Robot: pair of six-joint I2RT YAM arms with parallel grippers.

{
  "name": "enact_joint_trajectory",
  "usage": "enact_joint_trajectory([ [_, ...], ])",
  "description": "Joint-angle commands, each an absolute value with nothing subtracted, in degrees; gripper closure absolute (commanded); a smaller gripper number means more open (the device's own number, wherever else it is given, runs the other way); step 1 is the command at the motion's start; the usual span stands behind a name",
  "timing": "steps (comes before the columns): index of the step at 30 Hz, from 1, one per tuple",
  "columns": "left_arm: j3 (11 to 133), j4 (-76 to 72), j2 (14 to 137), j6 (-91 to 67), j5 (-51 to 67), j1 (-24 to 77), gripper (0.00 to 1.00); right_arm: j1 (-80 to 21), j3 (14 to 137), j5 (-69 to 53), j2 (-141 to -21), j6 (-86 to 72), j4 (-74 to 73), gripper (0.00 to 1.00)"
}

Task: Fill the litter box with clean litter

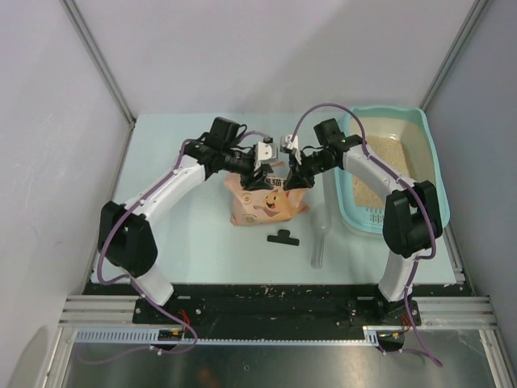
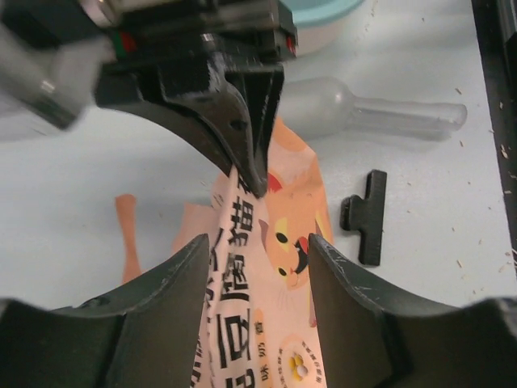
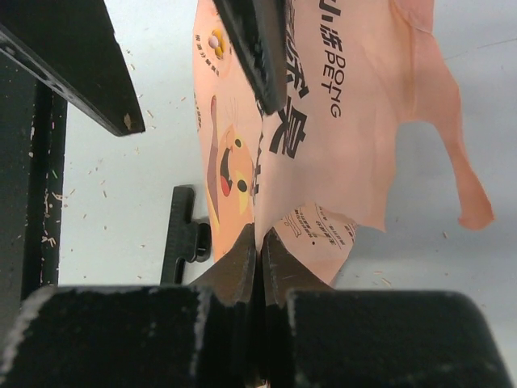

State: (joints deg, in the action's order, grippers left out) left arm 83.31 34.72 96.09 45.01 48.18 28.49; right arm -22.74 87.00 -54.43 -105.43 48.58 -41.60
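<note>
The teal litter box (image 1: 388, 111) lies at the right of the table, with beige clean litter (image 1: 388, 158) spread across its floor. A peach-pink cartoon-cat bag (image 1: 266, 204) stands at the table's middle between both arms. My right gripper (image 3: 258, 242) is shut on the bag's (image 3: 355, 105) upper edge, and in the top view it (image 1: 292, 179) sits at the bag's right. My left gripper (image 2: 258, 267) is open, its fingers on either side of the bag (image 2: 271, 323) with a gap to each. From above it (image 1: 260, 166) hovers at the bag's top.
A clear plastic scoop (image 1: 321, 234) lies between bag and litter box, handle toward the near edge. A black clip (image 1: 283, 238) rests just in front of the bag. Bits of litter are scattered on the table. A corner of the litter box (image 2: 319, 10) shows past the scoop (image 2: 363, 109).
</note>
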Motion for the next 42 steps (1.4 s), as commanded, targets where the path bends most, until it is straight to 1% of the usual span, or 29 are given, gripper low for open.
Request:
enact_joint_trajectory([
  [1,82.7,30.1,92.6,46.2,46.0,28.4,0.41,-22.9,87.0,-56.8,-101.7,48.5,-43.2,1.00],
  [2,82.0,29.9,93.2,46.8,45.0,28.4,0.36,-22.9,86.9,-56.9,-101.9,48.3,-42.9,1.00],
  [3,81.8,29.7,93.8,47.9,44.7,28.4,0.36,-22.9,87.0,-57.0,-101.9,48.1,-42.8,1.00],
  [8,84.4,28.9,99.0,48.2,45.2,28.7,0.34,-23.0,87.0,-57.2,-102.0,47.5,-41.9,1.00],
  [10,84.8,29.0,101.3,48.5,45.2,28.9,0.35,-22.9,87.0,-57.4,-101.9,47.3,-41.7,1.00],
  [11,85.0,28.9,102.1,48.5,45.0,29.0,0.37,-22.9,86.9,-57.4,-101.9,47.3,-41.7,1.00],
  [12,85.1,28.9,102.8,48.4,45.5,29.0,0.40,-22.9,86.8,-57.4,-101.7,47.3,-41.7,1.00],
  [13,85.2,29.0,103.1,48.2,45.7,29.0,0.50,-22.8,86.8,-57.5,-101.8,47.2,-41.7,1.00],
  [15,85.0,29.0,103.1,47.6,45.6,29.0,0.63,-22.5,86.7,-57.2,-101.4,47.4,-41.8,1.00],
  [16,84.9,29.0,103.1,47.2,45.4,28.9,0.80,-22.3,86.6,-57.0,-101.4,47.5,-42.1,1.00],
  [18,84.6,28.9,102.7,45.9,44.9,28.7,0.95,-21.6,86.6,-56.5,-101.3,47.6,-42.6,0.99],
  [19,84.4,29.0,102.3,45.6,44.7,28.5,1.00,-21.3,86.6,-56.0,-100.9,47.9,-43.2,0.98],
  [20,83.7,29.0,102.0,45.4,44.7,28.3,1.00,-20.9,86.6,-55.7,-100.8,48.0,-43.6,0.93],
  [23,82.3,29.0,100.6,45.0,44.1,27.9,1.00,-20.7,86.5,-54.8,-100.5,50.1,-45.6,0.87],
  [25,81.8,29.0,100.2,44.8,43.9,27.5,1.00,-20.7,86.6,-54.3,-100.3,51.0,-46.3,0.84],
  [28,81.4,29.0,99.6,44.1,43.4,27.1,1.00,-21.0,86.6,-53.6,-100.0,51.7,-46.7,0.77],
  [29,81.2,29.0,99.3,43.8,43.3,26.9,1.00,-20.9,86.6,-53.5,-99.9,51.9,-46.7,0.77],
  [34,80.9,28.9,98.5,42.7,43.2,26.2,1.00,-21.6,86.6,-52.5,-100.0,52.6,-46.9,0.78],
  [35,80.9,28.9,98.4,42.5,43.1,26.1,1.00,-21.7,86.4,-52.3,-100.1,52.9,-46.9,0.80],
  [39,80.2,29.1,97.6,42.3,42.8,26.0,1.00,-22.1,85.8,-50.0,-99.8,53.7,-45.8,0.94],
  [40,80.2,29.0,97.6,42.2,43.1,26.0,1.00,-22.2,85.3,-49.5,-99.6,54.0,-45.4,1.00],
  [41,80.2,29.0,97.3,42.3,43.8,26.0,0.99,-22.2,84.8,-49.9,-99.2,53.6,-44.9,1.00],
  [42,80.1,28.9,96.9,42.5,46.2,26.1,0.85,-22.1,84.7,-50.4,-98.7,52.6,-43.3,1.00],
])
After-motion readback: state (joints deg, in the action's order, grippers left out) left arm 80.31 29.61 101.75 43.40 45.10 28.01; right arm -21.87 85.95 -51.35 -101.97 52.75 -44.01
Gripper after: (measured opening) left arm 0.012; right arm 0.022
